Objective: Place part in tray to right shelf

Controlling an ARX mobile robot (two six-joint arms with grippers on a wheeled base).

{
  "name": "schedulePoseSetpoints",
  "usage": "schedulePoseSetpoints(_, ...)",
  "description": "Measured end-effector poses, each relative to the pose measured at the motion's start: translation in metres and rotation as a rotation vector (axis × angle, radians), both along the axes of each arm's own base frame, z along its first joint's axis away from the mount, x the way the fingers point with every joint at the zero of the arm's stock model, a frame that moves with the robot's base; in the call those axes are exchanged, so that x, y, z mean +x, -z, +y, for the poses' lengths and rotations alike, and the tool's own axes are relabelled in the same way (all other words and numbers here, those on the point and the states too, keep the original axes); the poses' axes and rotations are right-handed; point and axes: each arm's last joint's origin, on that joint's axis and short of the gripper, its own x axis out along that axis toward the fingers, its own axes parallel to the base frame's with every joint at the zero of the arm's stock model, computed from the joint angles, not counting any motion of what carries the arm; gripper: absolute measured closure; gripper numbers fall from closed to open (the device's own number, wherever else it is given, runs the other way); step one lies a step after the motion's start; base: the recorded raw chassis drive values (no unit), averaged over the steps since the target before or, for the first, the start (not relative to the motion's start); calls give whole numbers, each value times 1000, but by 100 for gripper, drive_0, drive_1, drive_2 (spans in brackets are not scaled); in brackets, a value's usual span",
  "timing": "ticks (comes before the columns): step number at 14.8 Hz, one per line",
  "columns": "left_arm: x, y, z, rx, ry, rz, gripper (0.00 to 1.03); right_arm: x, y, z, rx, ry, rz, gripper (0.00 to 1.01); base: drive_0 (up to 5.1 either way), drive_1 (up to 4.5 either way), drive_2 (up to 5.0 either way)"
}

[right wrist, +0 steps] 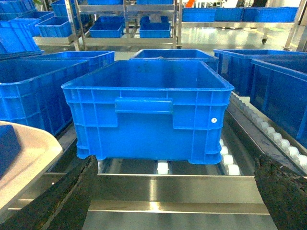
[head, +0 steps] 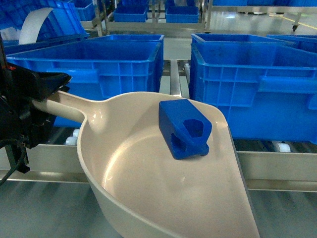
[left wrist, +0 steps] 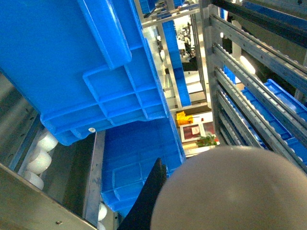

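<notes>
The left claw [head: 49,91] is gripping the long handle of the cream-white tray [head: 148,188], holding the scoop out in front of the right shelf [head: 277,166], whose steel front rail and white rollers are showing beneath two large blue crates [head: 106,64]. The blue part [head: 184,128] is lying inside the tray near its far rim, its octagonal hole facing the head camera. The right claw [right wrist: 175,191] is hanging released, its dark fingers [right wrist: 72,201] spread well apart at the frame's lower corners, facing a crate [right wrist: 148,110] sitting on the shelf rollers.
</notes>
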Motion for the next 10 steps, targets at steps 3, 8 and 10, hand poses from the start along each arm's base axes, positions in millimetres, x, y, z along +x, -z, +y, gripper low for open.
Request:
schedulePoseSetpoints(3,0,0,0,0,0,0,91,0,0,0,0,0,0,3,0,0,0)
schedulePoseSetpoints(8,0,0,0,0,0,0,91,0,0,0,0,0,0,3,0,0,0)
schedulePoseSetpoints(10,0,0,0,0,0,0,91,0,0,0,0,0,0,3,0,0,0)
